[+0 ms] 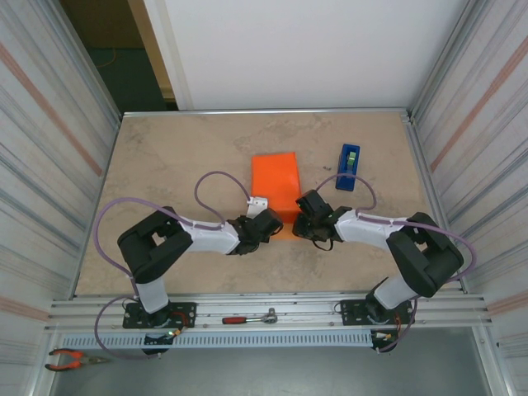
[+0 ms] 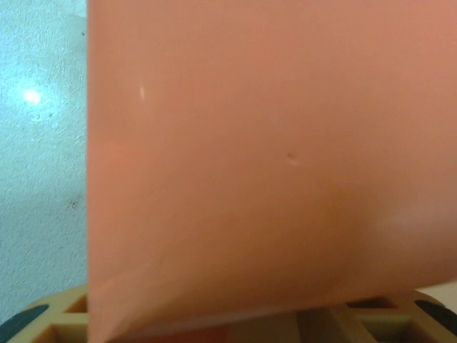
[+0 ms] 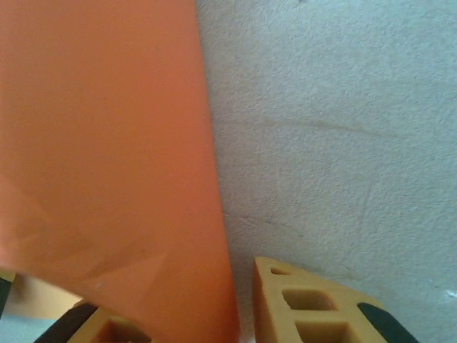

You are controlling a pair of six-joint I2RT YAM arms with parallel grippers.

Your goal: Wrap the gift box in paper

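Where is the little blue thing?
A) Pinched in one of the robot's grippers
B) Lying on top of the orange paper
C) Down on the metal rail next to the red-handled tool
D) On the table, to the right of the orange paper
D: in the top view the blue thing sits on the table, to the right of the orange paper, with a gap of bare tabletop between them.
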